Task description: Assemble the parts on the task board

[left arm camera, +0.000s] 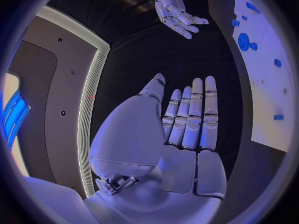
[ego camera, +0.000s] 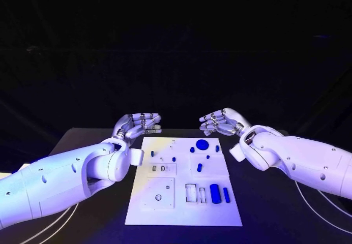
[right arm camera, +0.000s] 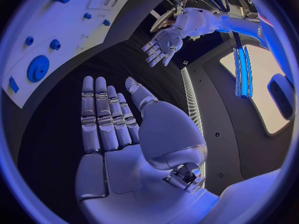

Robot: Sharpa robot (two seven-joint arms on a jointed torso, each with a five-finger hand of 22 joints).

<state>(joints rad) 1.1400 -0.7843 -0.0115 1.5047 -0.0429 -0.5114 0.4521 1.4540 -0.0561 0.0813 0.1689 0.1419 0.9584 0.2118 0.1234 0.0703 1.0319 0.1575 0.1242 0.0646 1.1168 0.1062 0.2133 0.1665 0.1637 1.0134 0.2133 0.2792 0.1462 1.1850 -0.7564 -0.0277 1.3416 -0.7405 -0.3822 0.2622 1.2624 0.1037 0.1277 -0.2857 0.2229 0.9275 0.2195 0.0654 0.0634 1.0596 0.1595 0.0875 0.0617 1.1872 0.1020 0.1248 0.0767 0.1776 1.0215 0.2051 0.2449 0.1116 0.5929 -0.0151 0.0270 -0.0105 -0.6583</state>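
The white task board (ego camera: 183, 213) lies in the middle of the black table. Small blue parts sit on it: a round gear (ego camera: 202, 144), a long bar (ego camera: 215, 193), a slimmer bar (ego camera: 227, 194) and a short peg (ego camera: 199, 167). My left hand (ego camera: 137, 125) hovers past the board's far left corner, fingers apart, holding nothing. My right hand (ego camera: 222, 122) hovers past the far right corner, likewise empty. In the left wrist view my left hand (left arm camera: 187, 119) is flat with straight fingers, the board (left arm camera: 268, 84) beside it. The right wrist view shows my right hand (right arm camera: 109, 119) flat, the gear (right arm camera: 38, 68) nearby.
The board has several empty slots and recesses, such as the rectangular pockets (ego camera: 191, 192) at its near middle. Black table surface (ego camera: 264, 203) runs along both sides of the board. My two white forearms (ego camera: 66, 178) flank the board.
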